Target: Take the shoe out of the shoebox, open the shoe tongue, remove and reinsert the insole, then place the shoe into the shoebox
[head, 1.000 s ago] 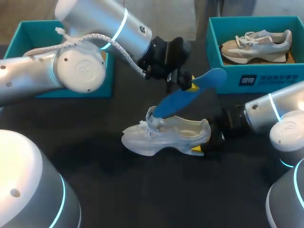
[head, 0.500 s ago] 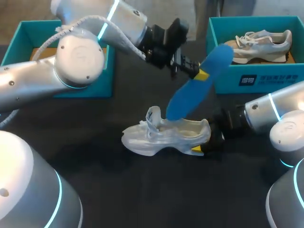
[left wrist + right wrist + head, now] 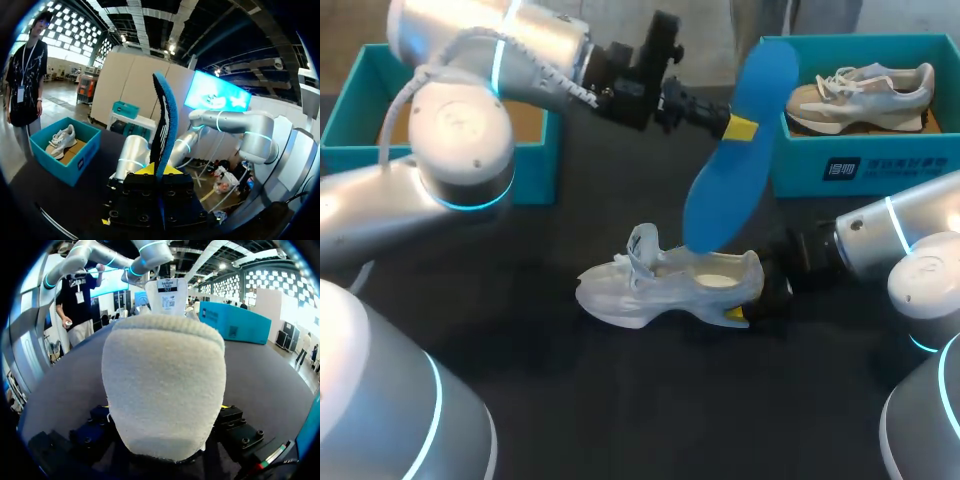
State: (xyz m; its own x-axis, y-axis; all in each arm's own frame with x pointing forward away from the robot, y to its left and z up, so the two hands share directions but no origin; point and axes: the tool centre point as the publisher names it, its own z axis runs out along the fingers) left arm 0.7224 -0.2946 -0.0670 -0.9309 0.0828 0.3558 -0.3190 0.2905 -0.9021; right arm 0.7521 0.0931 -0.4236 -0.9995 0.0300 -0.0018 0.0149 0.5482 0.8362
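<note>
Clamping the blue insole (image 3: 730,170) near its middle, the left claw (image 3: 735,127) holds it steeply tilted, lower end over the opening of the white shoe (image 3: 660,285), probably for reinsertion. The shoe stands on the desk (image 3: 570,400). The right claw (image 3: 748,298) grips its heel, likely as a brace.

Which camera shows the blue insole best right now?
The head view: the whole blue insole, held by the left end effector over the white shoe. The left wrist view shows it edge-on only. The right wrist view is filled by the shoe's heel.
</note>
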